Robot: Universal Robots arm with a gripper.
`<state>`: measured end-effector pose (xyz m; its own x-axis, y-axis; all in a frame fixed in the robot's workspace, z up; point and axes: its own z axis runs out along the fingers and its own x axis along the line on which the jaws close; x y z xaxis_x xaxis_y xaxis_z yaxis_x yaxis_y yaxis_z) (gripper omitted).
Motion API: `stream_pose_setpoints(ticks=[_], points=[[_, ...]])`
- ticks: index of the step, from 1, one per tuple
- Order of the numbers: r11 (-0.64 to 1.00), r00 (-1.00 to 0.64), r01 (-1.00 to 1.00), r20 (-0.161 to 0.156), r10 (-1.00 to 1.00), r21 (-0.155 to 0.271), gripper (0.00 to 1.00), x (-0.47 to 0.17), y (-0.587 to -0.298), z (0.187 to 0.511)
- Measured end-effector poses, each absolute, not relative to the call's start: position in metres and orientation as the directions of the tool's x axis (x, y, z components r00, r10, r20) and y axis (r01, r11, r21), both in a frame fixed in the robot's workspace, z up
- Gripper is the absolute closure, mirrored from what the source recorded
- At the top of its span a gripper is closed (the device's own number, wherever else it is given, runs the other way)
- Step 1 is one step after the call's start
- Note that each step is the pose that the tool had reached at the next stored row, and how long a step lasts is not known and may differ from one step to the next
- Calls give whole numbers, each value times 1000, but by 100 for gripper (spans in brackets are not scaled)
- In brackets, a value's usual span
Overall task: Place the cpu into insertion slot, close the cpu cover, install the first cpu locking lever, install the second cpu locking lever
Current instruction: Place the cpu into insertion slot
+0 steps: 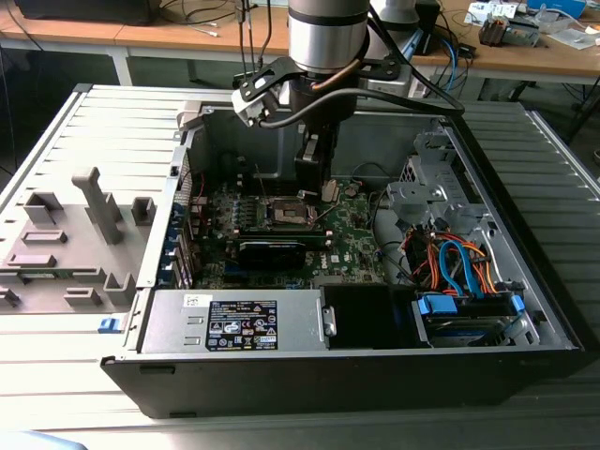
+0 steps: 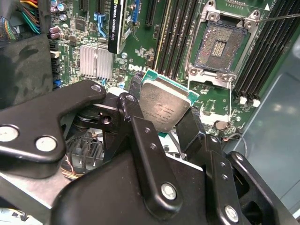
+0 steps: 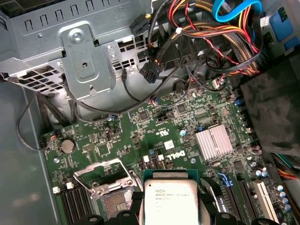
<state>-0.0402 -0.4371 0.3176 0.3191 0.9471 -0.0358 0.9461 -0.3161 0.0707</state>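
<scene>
Black claw point(image 2: 159, 116) clenched on the cpu point(image 2: 165, 105), held over the green board point(image 2: 140, 51).
Its fingers point(image 2: 140, 136) press opposite edges of the chip, which is tilted with its silvery top showing in both wrist views. The insertion slot point(image 2: 220, 44) lies near it on the board, apart from the chip, its dark centre exposed. In the exterior view the arm point(image 1: 326, 37) reaches down into the open computer case point(image 1: 328, 380).
</scene>
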Motion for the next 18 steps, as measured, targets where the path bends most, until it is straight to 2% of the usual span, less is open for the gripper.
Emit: stream_pose_setpoints(ticks=[18], points=[[-337, 340, 939, -36, 940, 71, 45, -40, -437, 317]])
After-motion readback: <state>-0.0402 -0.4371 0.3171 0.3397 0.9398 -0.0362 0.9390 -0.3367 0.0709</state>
